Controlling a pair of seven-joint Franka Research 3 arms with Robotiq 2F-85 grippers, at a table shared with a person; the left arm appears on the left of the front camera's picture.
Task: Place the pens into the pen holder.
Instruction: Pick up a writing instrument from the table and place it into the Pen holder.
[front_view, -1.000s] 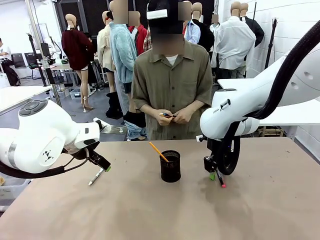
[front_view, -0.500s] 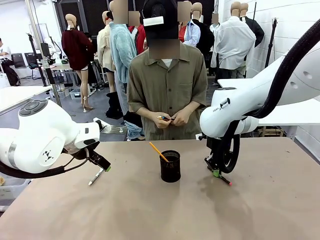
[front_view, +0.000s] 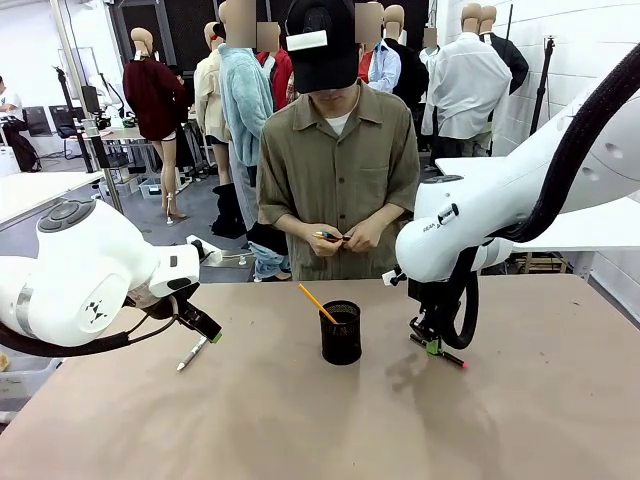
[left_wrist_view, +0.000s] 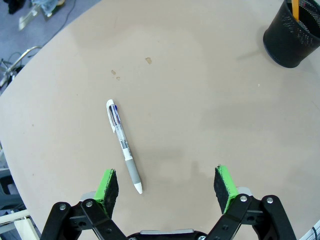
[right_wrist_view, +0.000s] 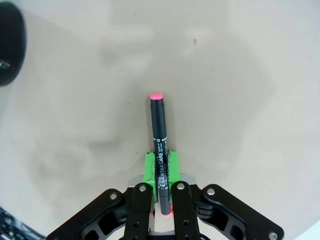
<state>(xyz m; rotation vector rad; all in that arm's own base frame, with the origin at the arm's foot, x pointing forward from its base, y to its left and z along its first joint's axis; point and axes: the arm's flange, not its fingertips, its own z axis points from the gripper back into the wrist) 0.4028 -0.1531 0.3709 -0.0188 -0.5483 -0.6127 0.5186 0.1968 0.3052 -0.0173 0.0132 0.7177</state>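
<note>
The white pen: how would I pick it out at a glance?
On the tan table, look by the open left gripper. The white pen lies flat there, alone; the orange pen stands in the pen holder, the black pen sits in the right gripper.

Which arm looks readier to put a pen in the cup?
Probably right: the right fingers grip the black pen near the pen holder; the left fingers are open, white pen untouched.
</note>
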